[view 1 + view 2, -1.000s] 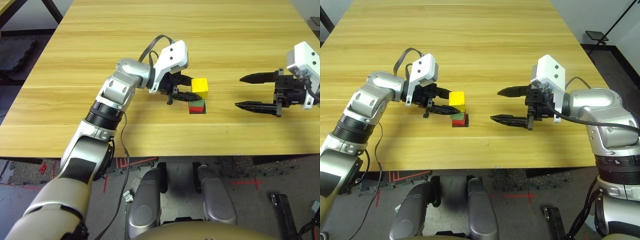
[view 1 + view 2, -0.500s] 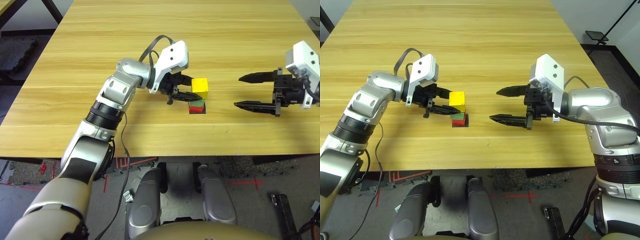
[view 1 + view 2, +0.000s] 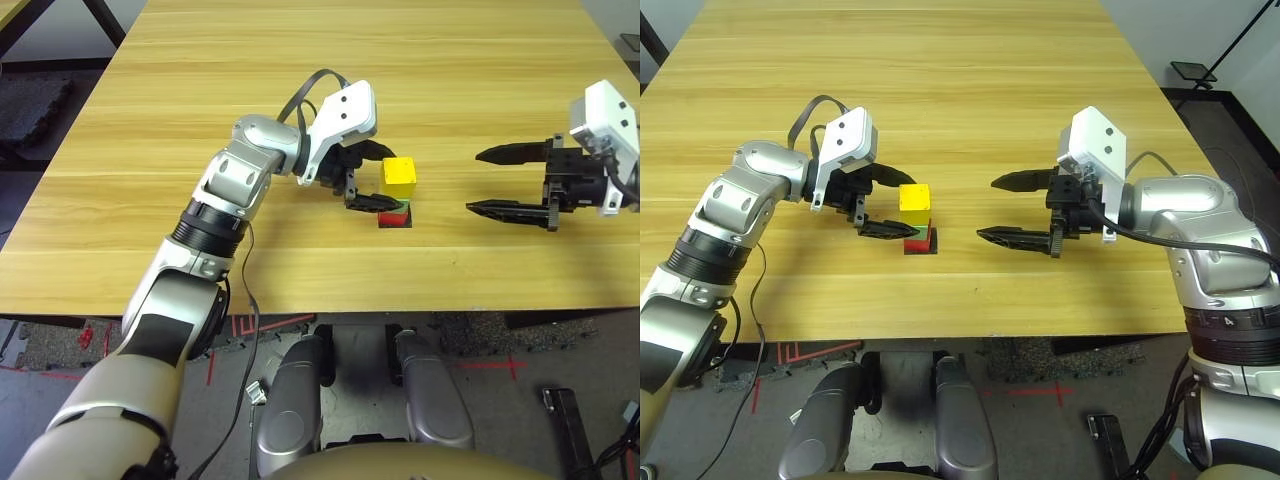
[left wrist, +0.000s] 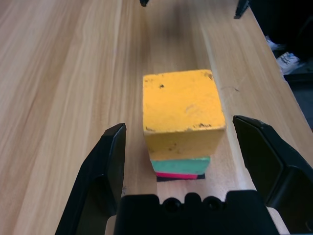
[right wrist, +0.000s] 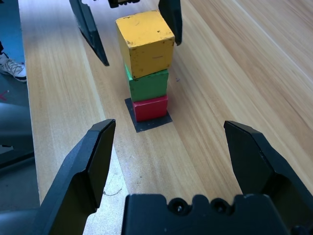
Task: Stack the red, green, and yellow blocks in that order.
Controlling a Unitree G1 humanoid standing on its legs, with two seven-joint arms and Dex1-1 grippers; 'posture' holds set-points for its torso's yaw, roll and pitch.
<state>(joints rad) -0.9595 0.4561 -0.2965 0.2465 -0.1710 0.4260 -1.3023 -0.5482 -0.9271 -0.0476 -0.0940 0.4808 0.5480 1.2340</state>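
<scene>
So the yellow cube (image 5: 146,41) is sitting on top of the green cube (image 5: 148,86), and that one's on the red cube (image 5: 150,108) at the bottom. That's a full three-high tower, red-green-yellow from the bottom up, which I'd read as exactly the order asked for. The layers aren't perfectly flush, the yellow one looks a bit off line with the green, but nothing is tipping. The red one stands on a flat black square patch (image 5: 139,126), probably the marker for where the stack goes.

The left claw (image 4: 179,122) has its fingers spread apart, one on the far side of the yellow cube and one on the near side, with gaps to both faces, so it's gripping nothing. My guess is it's like that to let go without dragging the top block. The right claw (image 5: 170,122) is wide apart too and empty, well off to the right of the tower and pointing at it, likely just parked out of the way.

All of it is on the wood-grain table (image 3: 300,270), with the tower nearer the near edge than the far one. Looks basically done to me. What's left is backing the left claw straight out to the left; any sideways swing could clip the yellow cube and knock it off.
</scene>
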